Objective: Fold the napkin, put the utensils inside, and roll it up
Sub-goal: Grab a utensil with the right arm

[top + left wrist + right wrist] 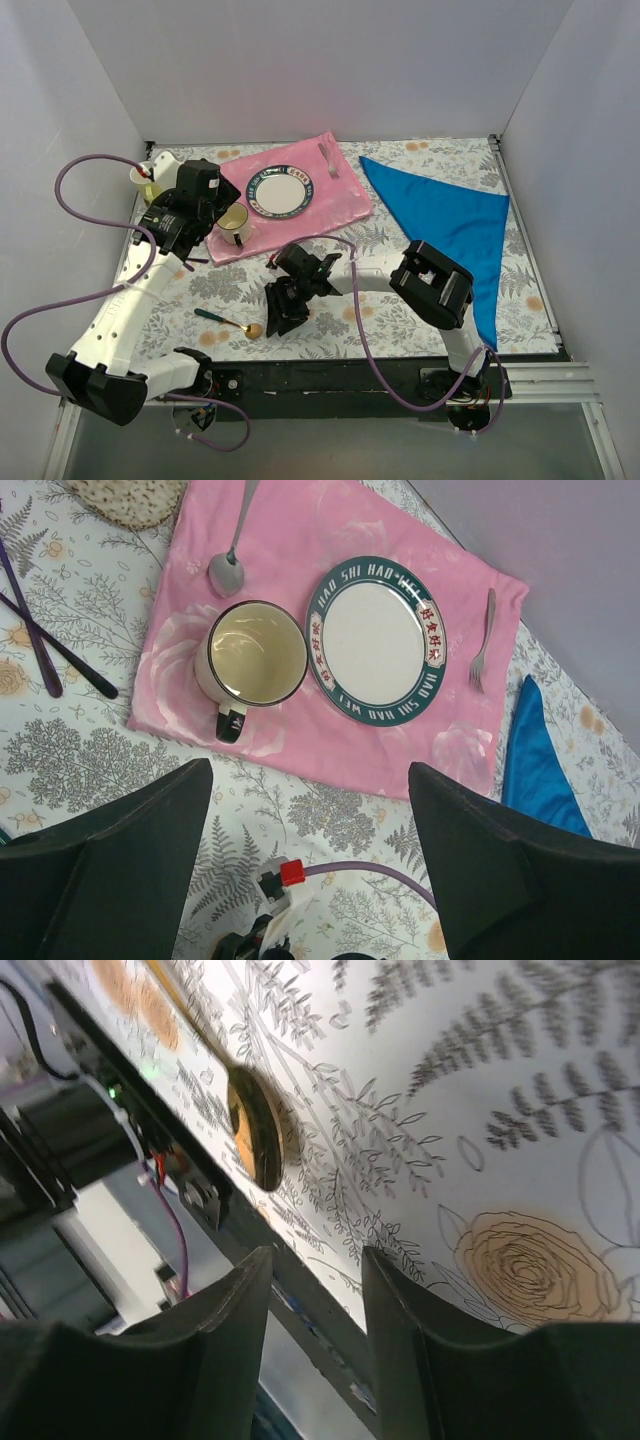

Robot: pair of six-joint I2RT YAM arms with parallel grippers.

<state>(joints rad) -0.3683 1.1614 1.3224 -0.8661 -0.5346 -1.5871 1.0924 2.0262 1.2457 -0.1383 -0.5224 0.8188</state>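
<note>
My right pincer (278,318) hangs low, jaws apart and empty, just beside the slim spoon with gold bowl and dark handle (228,321) at lower left of centre in the overhead view; I should straddle its thin neck squarely before clamping. The bowl lies near the bottom edge of the floral surface (320,340), so room is tight there, while the folded bright blue cloth napkin (450,220) lies well apart at right.

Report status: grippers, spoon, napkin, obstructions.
Left gripper fingers open, empty, near pink mat. Right gripper fingers open, low by gold spoon, not gripping. Napkin folded to triangle, far right, apart from spoon. Nothing blocking spoon.
</note>
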